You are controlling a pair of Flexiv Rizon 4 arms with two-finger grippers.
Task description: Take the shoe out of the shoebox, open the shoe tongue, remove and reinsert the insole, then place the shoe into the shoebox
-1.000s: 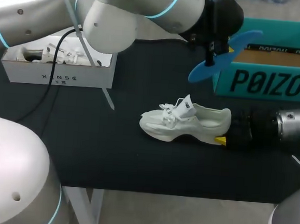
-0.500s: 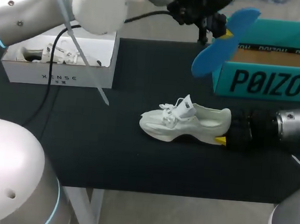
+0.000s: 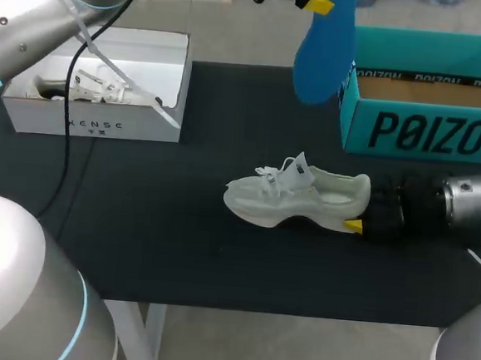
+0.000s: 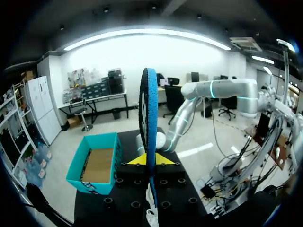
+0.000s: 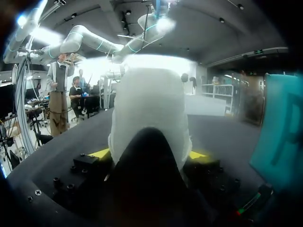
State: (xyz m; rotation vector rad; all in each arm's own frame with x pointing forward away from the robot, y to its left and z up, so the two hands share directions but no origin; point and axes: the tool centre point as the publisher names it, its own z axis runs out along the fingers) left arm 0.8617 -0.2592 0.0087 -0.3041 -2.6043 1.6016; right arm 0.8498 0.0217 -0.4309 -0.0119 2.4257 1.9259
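Clearly we were about midway through the job. Our left fingers [image 3: 319,1] were high above the far side of the bench [image 3: 137,222]. They pinched the blue insole [image 3: 324,45] near its middle, so that it hung in the air just left of the teal shoebox [image 3: 427,132]. In that wrist's own view the insole [image 4: 148,118] stood edge-on, clamped between the yellow tips of the fingers [image 4: 136,161].

The white shoe [image 3: 293,197] rested on its sole near the middle of the bench, toe to the left and tongue lifted. It was outside the shoebox and well apart from the insole. Our right fingers [image 3: 353,225] came in from the right and gripped its heel. From that wrist, the shoe [image 5: 149,109] sat between the fingers [image 5: 102,153], which pressed it from both sides. A white box [image 3: 91,122] stood at the far left.

We judged three steps done: the shoe was out, the tongue was open and the insole was removed. Two remained. The insole had to go back into the shoe, which the right fingers were steadying, and then the shoe had to go into the open shoebox at the far right.
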